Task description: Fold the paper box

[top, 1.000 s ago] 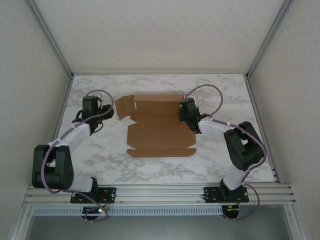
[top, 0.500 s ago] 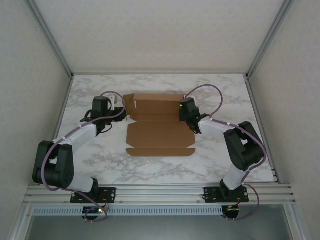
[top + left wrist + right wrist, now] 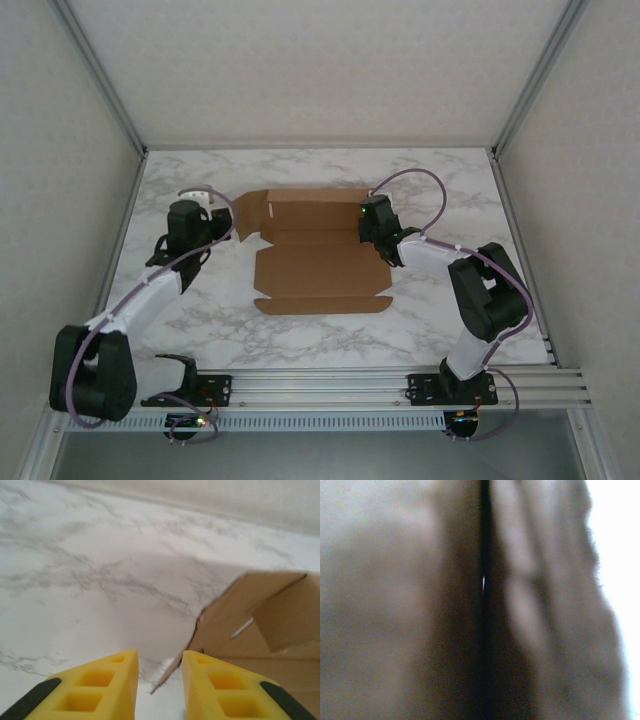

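Observation:
The paper box (image 3: 320, 262) lies as an open brown cardboard sheet in the middle of the marble table (image 3: 430, 180), its back wall and side flaps partly raised. My left gripper (image 3: 215, 218) sits just off the box's left flap (image 3: 225, 615). Its yellow fingers (image 3: 112, 680) stand a narrow gap apart, and the flap's near corner shows in that gap without either finger touching it. My right gripper (image 3: 372, 226) rests low on the box's right rear corner. Its wrist view is dark and blurred, with brown surfaces close to the lens, so I cannot tell whether it holds cardboard.
Bare marble spreads out left of and behind the left gripper (image 3: 160, 655). Metal frame posts (image 3: 100, 80) and pale walls close in the table on three sides. The arms' base rail (image 3: 320, 380) runs along the near edge.
The left gripper pushed right against the left flap, then drew back left. The flap stood up and has swung out again. The left jaws have narrowed. The right arm has held still.

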{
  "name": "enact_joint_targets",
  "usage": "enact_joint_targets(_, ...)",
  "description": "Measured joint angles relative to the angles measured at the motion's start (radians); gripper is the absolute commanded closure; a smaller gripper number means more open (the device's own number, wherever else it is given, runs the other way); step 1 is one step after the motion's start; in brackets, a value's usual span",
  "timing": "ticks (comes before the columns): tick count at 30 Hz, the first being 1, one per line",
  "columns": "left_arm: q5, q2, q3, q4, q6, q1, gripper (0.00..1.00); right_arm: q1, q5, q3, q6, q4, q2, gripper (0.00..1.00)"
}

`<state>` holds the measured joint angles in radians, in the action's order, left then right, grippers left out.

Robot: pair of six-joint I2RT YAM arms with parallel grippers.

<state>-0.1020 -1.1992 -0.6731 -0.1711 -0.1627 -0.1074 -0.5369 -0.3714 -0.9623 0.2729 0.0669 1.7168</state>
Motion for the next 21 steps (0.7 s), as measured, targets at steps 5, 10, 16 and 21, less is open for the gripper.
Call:
enact_joint_targets(5,0.039,0.044,0.015,-0.058,-0.044,0.071,0.72,0.001,0.002,0.000,0.000,0.000,0.000,1.00)
enact_joint_targets(10,0.033,-0.106,-0.050,-0.060,-0.078,0.119,0.71,0.002,0.005,0.000,0.000,0.000,0.000,1.00)
enact_joint_targets(16,-0.058,-0.276,-0.099,-0.048,-0.108,0.113,0.69,0.002,0.006,-0.001,0.000,0.000,0.000,1.00)
enact_joint_targets(21,-0.097,-0.303,-0.099,-0.042,-0.104,0.046,0.69,0.002,0.008,-0.001,0.000,0.000,0.000,1.00)
